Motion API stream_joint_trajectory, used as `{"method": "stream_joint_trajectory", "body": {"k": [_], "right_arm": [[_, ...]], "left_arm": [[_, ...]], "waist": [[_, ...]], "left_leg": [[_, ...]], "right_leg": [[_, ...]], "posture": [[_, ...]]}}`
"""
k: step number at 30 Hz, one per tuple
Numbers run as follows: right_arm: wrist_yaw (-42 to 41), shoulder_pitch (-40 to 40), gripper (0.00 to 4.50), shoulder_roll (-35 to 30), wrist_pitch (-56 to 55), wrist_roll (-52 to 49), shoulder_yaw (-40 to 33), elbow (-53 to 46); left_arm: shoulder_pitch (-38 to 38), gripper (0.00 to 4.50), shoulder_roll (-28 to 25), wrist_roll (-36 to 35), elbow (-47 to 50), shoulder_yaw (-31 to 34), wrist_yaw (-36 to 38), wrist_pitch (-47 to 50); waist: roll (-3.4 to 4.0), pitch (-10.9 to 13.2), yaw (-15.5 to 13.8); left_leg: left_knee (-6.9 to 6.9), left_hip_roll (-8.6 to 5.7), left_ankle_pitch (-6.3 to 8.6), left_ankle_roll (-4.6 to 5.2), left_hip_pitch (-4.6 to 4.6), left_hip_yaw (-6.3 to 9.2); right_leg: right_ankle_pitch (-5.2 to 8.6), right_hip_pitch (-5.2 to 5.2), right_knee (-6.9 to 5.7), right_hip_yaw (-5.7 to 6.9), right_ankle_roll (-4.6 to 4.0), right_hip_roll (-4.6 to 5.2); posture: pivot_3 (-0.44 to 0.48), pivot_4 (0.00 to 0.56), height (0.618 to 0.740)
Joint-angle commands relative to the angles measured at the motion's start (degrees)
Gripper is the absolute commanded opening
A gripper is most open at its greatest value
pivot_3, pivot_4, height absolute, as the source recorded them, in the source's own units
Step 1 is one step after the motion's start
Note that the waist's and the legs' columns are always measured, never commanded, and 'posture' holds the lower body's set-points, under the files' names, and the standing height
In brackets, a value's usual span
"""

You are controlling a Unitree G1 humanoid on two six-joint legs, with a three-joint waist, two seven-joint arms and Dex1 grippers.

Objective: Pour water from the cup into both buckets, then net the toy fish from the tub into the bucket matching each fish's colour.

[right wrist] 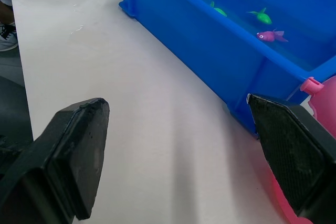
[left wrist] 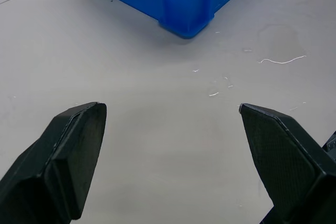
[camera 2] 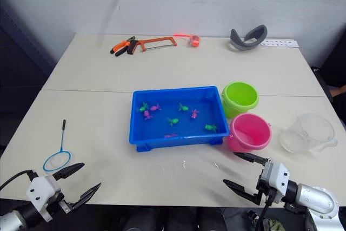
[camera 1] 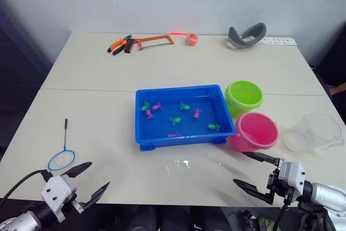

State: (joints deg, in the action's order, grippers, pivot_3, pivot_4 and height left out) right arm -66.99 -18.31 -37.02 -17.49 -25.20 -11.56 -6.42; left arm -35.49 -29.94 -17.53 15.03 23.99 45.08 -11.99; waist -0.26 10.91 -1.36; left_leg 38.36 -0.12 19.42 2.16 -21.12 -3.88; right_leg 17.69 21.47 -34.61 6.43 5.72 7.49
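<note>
I am keeping the blue tub (camera 1: 181,136) central, its toy fish (camera 1: 174,120) floating inside, the green bucket (camera 1: 244,96) and pink bucket (camera 1: 255,131) touching its right end. The clear cup (camera 1: 316,132) is standing upright beyond them on my right, the net (camera 1: 62,159) resting on my left. I am hovering the right gripper (camera 1: 255,174) and left gripper (camera 1: 87,181) low, both spread wide and empty, each beside its tool.

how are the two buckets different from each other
The green bucket is lime; the pink bucket is pink. The green one stands farther back, by the tub's far right corner; the pink one stands nearer the robot, by its near right corner. Both are round, upright, open-topped, alike in size and side by side.
</note>
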Motion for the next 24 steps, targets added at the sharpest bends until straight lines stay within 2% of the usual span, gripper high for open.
{"method": "stream_joint_trajectory", "body": {"k": [1,3,4,9,15,19,24], "right_arm": [[0.0,-1.1,4.5,1.1,-1.8,-0.8,-0.5,0.0],[0.8,-4.0,4.5,1.8,-1.5,-2.6,-2.6,-0.7],[0.8,-6.8,4.5,1.4,1.4,-4.9,-3.8,-2.6],[6.6,-12.7,4.5,4.2,3.6,-8.9,-9.4,-8.7],[17.0,-20.6,4.5,12.5,3.3,-10.8,-19.8,-12.0],[25.2,-25.8,4.5,19.3,3.2,-11.2,-27.3,-11.4],[35.2,-26.5,4.5,23.9,6.3,-11.2,-31.7,-10.0]], "left_arm": [[-0.6,4.43,-0.9,-5.9,2.9,0.7,2.6,1.7],[0.2,4.43,-3.5,-15.4,7.9,1.1,5.8,8.5],[0.9,4.43,-5.1,-17.4,9.9,0.6,7.7,10.1],[7.1,4.43,-9.2,-24.1,17.0,-0.8,6.8,17.6],[24.5,4.43,-12.2,-28.5,17.7,-8.9,7.8,26.5],[37.7,4.43,-9.8,-29.9,16.1,-15.8,6.7,31.5],[47.5,4.43,-4.2,-29.5,14.1,-21.8,3.2,36.2]], "waist": [[0.0,0.0,0.0],[-0.09,0.0,-0.1],[-0.06,0.0,-0.3],[0.43,-0.2,-0.2],[0.84,-0.4,-0.2],[0.9,-0.5,-0.3],[0.89,-0.5,0.2]], "left_leg": [[0.0,0.0,0.0,0.0,0.0,0.0],[0.0,0.01,0.0,0.0,-0.01,0.01],[0.0,0.02,-0.01,-0.03,-0.01,0.07],[0.1,-0.05,-0.01,0.01,-0.01,0.11],[0.01,-0.04,-0.14,-0.18,0.14,0.1],[-0.07,-0.12,-0.25,-0.2,0.1,0.09],[-0.13,-0.14,-0.25,-0.23,0.18,0.01]], "right_leg": [[0.0,0.0,0.0,0.0,0.0,0.0],[0.0,0.0,-0.02,0.01,0.0,0.0],[0.0,-0.01,-0.03,0.04,0.0,0.0],[0.01,-0.11,0.01,-0.12,-0.01,0.03],[0.02,-0.08,-0.29,-0.17,-0.03,-0.07],[0.02,-0.01,-0.35,-0.17,-0.03,-0.09],[0.02,-0.01,-0.38,-0.3,-0.02,-0.12]], "posture": [[0.0,0.15,0.74],[0.0,0.15,0.74],[0.0,0.15,0.74],[0.0,0.15,0.74],[0.0,0.15,0.74],[0.0,0.15,0.74],[0.0,0.15,0.74]]}}
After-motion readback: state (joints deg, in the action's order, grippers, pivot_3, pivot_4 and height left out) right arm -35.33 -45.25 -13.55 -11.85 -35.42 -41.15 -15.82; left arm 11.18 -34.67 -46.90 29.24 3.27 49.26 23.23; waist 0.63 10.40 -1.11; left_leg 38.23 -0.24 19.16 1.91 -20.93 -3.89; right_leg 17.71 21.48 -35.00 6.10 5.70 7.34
